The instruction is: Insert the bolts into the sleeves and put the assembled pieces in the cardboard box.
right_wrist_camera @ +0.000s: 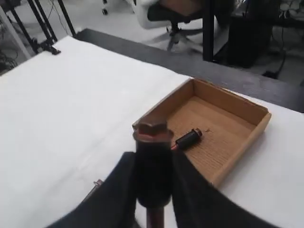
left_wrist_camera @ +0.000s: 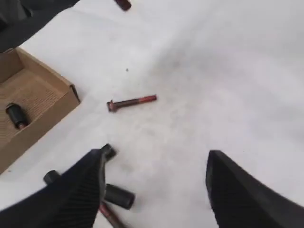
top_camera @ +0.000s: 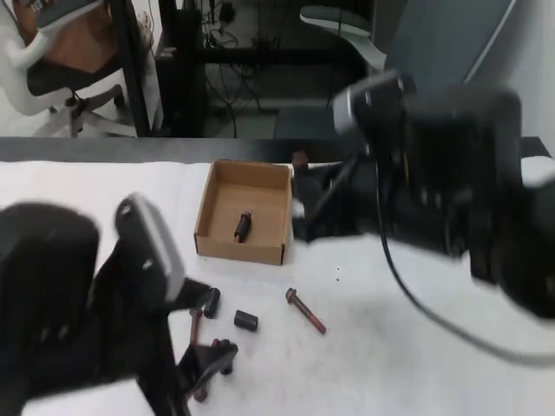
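one finished piece (right_wrist_camera: 188,138), a bolt pushed through its sleeve, lies inside the cardboard box (top_camera: 238,248), which sits toward the far edge of the counter (top_camera: 364,373). the right gripper (right_wrist_camera: 154,161) has its fingers closed tight on a second piece (right_wrist_camera: 152,135), a dark sleeve with the bolt head showing at its top. it holds this just beside the box's rim, not yet over the inside. that one looks assembled and, as i judge it, needs only to be dropped in.

toward the near edge of the counter, loose parts lie well apart from the box. there is a lone bolt (top_camera: 305,310), a short sleeve (top_camera: 245,321) near it, another sleeve (top_camera: 211,302), and a second bolt (top_camera: 195,328) right against that sleeve. the left gripper (left_wrist_camera: 156,159) hangs over this patch with its fingers spread wide and nothing between them. the lone bolt lies on the counter beyond its fingertips.

by my reckoning the job is near its middle. one piece is boxed and one is in hand at the box. at least two bolts and two sleeves are not yet joined or boxed.
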Robot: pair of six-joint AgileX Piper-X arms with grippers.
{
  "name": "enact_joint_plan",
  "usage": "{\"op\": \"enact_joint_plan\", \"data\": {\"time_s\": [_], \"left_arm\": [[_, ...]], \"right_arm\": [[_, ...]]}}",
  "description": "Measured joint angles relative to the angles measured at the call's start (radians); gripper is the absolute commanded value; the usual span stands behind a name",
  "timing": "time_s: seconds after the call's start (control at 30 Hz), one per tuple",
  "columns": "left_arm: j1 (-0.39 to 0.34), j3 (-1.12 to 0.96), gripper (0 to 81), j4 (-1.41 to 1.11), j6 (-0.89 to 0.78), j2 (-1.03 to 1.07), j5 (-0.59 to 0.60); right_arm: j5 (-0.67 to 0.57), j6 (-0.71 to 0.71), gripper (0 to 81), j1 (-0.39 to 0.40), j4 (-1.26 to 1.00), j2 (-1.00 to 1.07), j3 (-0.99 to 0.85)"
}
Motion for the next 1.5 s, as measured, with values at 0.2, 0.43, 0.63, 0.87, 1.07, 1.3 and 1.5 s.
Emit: {"op": "enact_joint_plan", "data": {"time_s": [0.2,0.43,0.63,0.87,1.07,1.3,1.5], "left_arm": [[0.02,-0.196,58.1,0.085,0.322,0.297,-0.052],[0.021,-0.403,51.8,0.201,0.527,0.59,-0.123],[0.013,-0.522,49.3,0.324,0.674,0.717,-0.214],[0.011,-0.55,49.3,0.321,0.723,0.725,-0.201],[0.011,-0.553,49.3,0.32,0.739,0.766,-0.177],[-0.017,-0.553,49.3,0.308,0.745,0.841,-0.177],[-0.067,-0.553,44.1,0.259,0.749,0.892,-0.233]], "right_arm": [[-0.103,-0.01,0.6,-0.072,0.144,0.162,-0.207],[-0.139,-0.011,0.6,-0.099,0.246,0.351,-0.41],[-0.152,-0.008,0.6,-0.103,0.335,0.533,-0.565],[-0.159,0.0,0.3,-0.106,0.372,0.693,-0.661],[-0.221,0.065,60.5,-0.143,0.362,0.747,-0.675],[-0.294,0.166,58.5,-0.207,0.336,0.732,-0.72],[-0.366,0.174,58.2,-0.217,0.29,0.649,-0.736]]}}
